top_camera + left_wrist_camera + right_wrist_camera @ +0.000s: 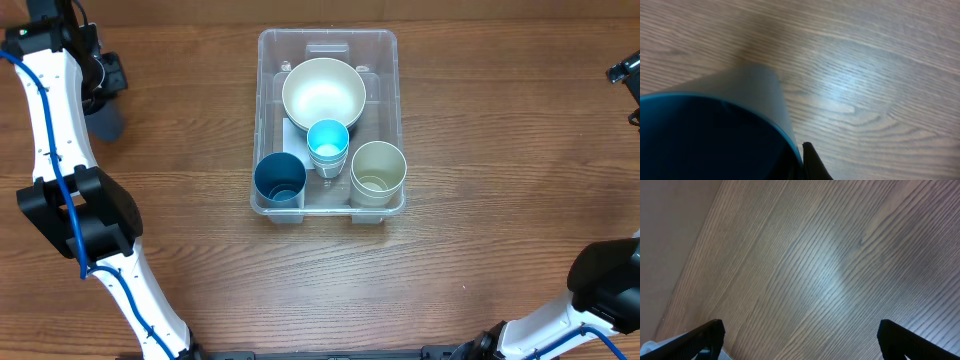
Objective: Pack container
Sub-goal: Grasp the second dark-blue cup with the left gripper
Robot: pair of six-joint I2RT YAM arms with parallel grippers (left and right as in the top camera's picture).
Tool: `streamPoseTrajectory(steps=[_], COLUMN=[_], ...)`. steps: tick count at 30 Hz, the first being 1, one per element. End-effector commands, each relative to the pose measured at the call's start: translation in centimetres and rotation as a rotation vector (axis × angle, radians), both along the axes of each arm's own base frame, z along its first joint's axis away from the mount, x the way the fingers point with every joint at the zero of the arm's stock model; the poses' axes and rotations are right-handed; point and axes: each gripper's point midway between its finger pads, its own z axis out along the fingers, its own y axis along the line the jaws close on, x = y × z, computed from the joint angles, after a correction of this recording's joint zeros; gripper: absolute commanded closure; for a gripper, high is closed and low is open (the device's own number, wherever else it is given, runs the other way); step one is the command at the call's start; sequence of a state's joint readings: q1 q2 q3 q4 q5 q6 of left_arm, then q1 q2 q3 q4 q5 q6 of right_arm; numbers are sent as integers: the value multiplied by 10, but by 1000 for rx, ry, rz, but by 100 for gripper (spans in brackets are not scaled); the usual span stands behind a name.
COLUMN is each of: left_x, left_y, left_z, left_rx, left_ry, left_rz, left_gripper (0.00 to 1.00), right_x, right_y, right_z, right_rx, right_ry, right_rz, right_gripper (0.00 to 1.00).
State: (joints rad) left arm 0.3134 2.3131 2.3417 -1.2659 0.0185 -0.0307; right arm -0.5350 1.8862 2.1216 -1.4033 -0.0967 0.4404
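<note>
The left jaws hold a grey plastic cup [105, 118], blue inside. The big clear plastic box [268, 110] lies to their right. The right jaws, farther off, stand wide.

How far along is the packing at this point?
Done: the container already holds a white bowl, a light blue cup, a dark blue cup and a beige cup. In hand: the left tool is shut on a grey cup standing outside it. Left: carrying that cup into the container. The right tool hangs open, empty.
</note>
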Motion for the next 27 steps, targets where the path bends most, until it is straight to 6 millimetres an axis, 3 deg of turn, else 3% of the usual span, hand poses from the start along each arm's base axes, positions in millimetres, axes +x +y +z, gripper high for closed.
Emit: streamPoseTrajectory(steps=[1, 4, 7, 12, 14, 15, 18, 20, 24, 27], left_x=[6, -3, -20, -63, -90, -115, -163, -192, -213, -213], left_y=[-40, -74, -108, -202, -239, -260, -290, -312, -308, -310], left_z=[63, 134, 190, 243, 260, 270, 278, 273, 247, 234], left_rx=[-89, -91, -92, -157, -130, -108, -96, -109, -95, -116], left_ry=[-150, -303, -422, -506, -532, -541, -520, -471, -315, -268], left_rz=[-56, -130, -191, -426, -582, -695, -827, -928, -939, -925], left_gripper=[96, 96, 96, 96, 96, 96, 96, 96, 96, 96], right_x=[2, 2, 2, 2, 2, 2, 2, 2, 2, 2], right_y=[-2, -2, -2, -2, -2, -2, -2, -2, -2, -2], right_z=[10, 10, 10, 10, 10, 10, 10, 10, 10, 10], right_rx=[-22, -22, -23, -22, -22, -22, -22, -22, -22, -22], right_ry=[-25, -25, -25, -25, -25, -25, -25, -25, -25, -25], right_rz=[-4, -4, -4, -4, -4, -4, -4, -4, -4, -4], right_gripper=[0, 0, 0, 0, 0, 0, 0, 0, 0, 0])
